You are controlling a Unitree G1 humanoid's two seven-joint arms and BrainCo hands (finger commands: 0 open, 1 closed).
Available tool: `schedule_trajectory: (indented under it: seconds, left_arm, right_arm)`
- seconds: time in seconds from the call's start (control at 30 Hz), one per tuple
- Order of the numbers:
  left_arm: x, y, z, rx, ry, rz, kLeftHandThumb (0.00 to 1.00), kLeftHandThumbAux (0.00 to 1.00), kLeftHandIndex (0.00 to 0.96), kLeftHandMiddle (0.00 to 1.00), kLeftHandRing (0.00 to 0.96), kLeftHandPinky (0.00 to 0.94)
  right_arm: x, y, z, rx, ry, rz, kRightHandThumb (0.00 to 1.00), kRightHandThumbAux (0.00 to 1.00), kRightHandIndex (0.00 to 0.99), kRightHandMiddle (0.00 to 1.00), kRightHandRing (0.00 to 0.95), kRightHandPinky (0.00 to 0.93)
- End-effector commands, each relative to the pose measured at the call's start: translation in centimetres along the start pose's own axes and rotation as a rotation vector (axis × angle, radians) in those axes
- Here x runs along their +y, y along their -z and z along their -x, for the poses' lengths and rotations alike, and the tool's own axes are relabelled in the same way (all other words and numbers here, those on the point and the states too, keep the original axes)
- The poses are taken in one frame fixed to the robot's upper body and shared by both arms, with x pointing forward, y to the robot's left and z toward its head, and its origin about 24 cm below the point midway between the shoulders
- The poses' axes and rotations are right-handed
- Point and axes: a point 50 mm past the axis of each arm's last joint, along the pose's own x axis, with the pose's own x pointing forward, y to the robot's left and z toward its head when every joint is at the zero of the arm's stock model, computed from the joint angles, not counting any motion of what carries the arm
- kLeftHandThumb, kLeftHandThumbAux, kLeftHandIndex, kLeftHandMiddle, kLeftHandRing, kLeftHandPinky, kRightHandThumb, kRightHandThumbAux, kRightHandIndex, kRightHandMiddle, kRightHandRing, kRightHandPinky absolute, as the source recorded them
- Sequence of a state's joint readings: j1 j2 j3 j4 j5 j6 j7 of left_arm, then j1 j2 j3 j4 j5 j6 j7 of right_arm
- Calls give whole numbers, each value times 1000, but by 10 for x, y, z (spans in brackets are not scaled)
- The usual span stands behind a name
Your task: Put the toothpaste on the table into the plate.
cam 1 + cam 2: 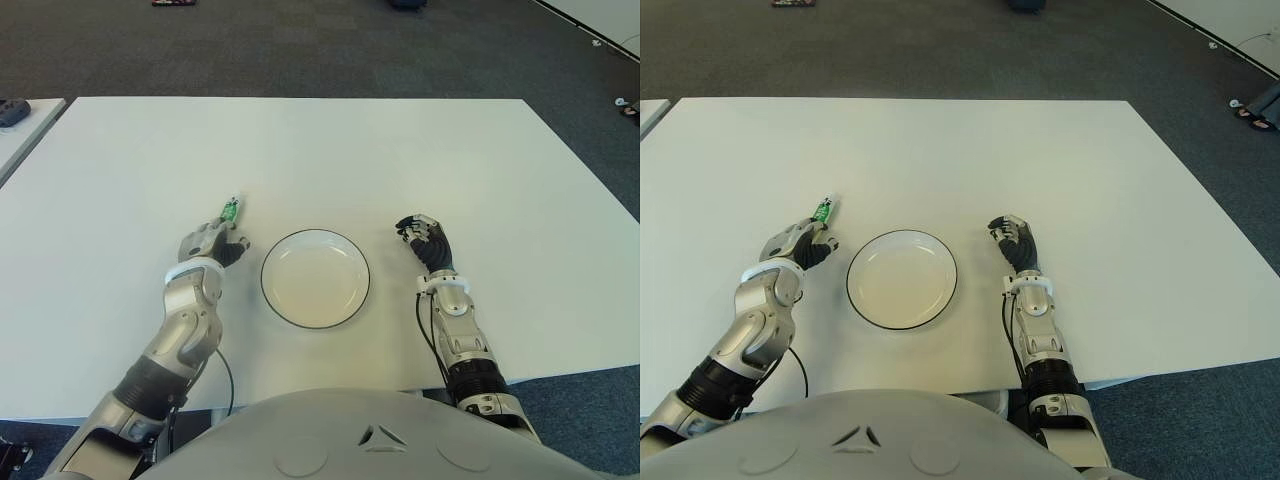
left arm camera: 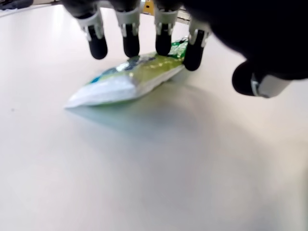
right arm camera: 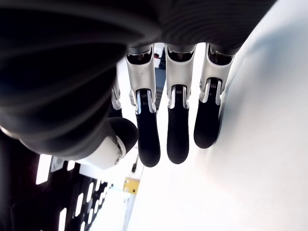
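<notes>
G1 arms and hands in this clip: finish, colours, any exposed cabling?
Both arms are silver-grey metal shells with black joint sections and a white wrist band. The left hand and right hand have grey-and-black segmented fingers with black rubbery tips. A thin black cable runs alongside each forearm.

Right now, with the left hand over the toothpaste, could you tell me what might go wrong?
The left hand has fingertips on the toothpaste, which lies flat on the table; the thumb is not under it, so the tube may slide rather than lift. The plate sits close beside that hand, so a low carry might knock its rim. The right hand shows right of the plate.
</notes>
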State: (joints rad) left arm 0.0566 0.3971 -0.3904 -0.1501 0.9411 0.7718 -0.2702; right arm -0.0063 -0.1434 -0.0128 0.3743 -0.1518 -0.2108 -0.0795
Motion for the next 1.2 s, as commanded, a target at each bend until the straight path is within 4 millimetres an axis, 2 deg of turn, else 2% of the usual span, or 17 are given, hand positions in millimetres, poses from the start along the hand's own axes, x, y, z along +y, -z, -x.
schedule_trajectory:
  seconds: [0.03,0.2,0.5,1.2]
  left_arm:
    - [2,7,1,61,-17,15,540,273,104,38,0,51]
    - [16,10,11,71,-97,57,527,262,17,6,0,45]
    - [35,8,39,90,-272,127,552,272,0,0,0,34]
    - [40,2,50,148,-380,167,561,292,0,0,0,0]
  right_arm:
    - [-3,6,3,24,-3,8,714,733,421,449,422,419]
    - [-3,6,3,24,0,17,714,733,420,450,424,418]
    - [-4,6,2,37,-3,21,715,733,420,449,418,406]
    - [-3,5,1,36,-12,26,714,733,419,447,418,414]
